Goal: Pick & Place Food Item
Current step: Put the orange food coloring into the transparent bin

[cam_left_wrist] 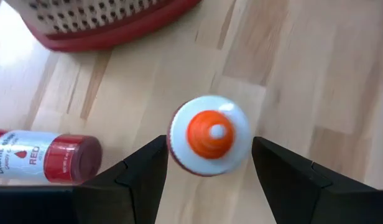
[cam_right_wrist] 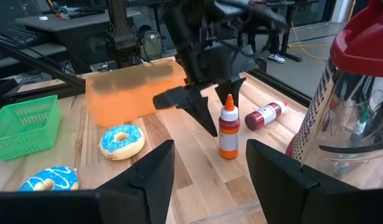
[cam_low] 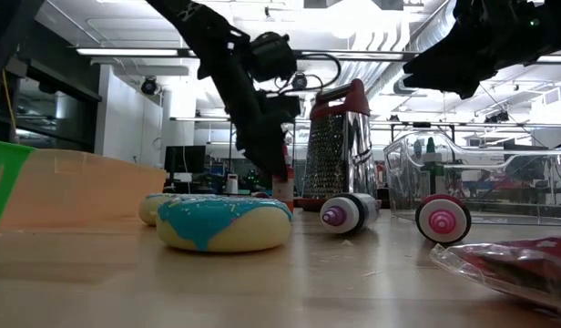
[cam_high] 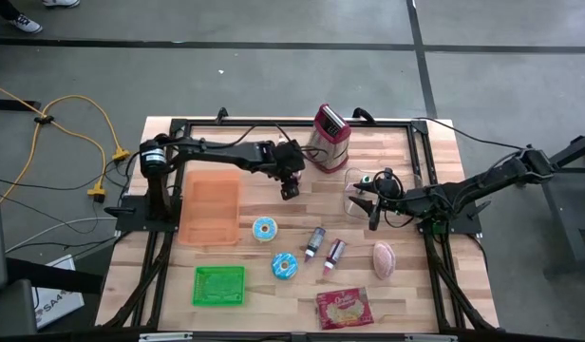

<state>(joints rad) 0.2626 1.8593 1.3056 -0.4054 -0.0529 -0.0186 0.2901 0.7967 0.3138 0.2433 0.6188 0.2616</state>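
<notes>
A small orange-red bottle with a white cap and orange nozzle stands upright on the wooden table (cam_high: 406,304), just in front of the red-framed grater (cam_high: 329,138). My left gripper (cam_left_wrist: 209,142) is open and slants down over the bottle (cam_right_wrist: 229,132), one finger on either side of its cap with a gap on both sides. A red-capped bottle (cam_left_wrist: 45,158) lies on its side next to it. My right gripper (cam_right_wrist: 207,180) waits open at the right (cam_high: 373,207), beside a clear container (cam_high: 361,182), with nothing between its fingers.
An orange tray (cam_high: 212,204) and a green basket (cam_high: 219,285) sit on the left. Two blue-iced donuts (cam_high: 265,228) (cam_high: 285,266), two lying bottles (cam_high: 315,242) (cam_high: 333,255), a pink item (cam_high: 384,258) and a red packet (cam_high: 343,309) lie toward the near edge.
</notes>
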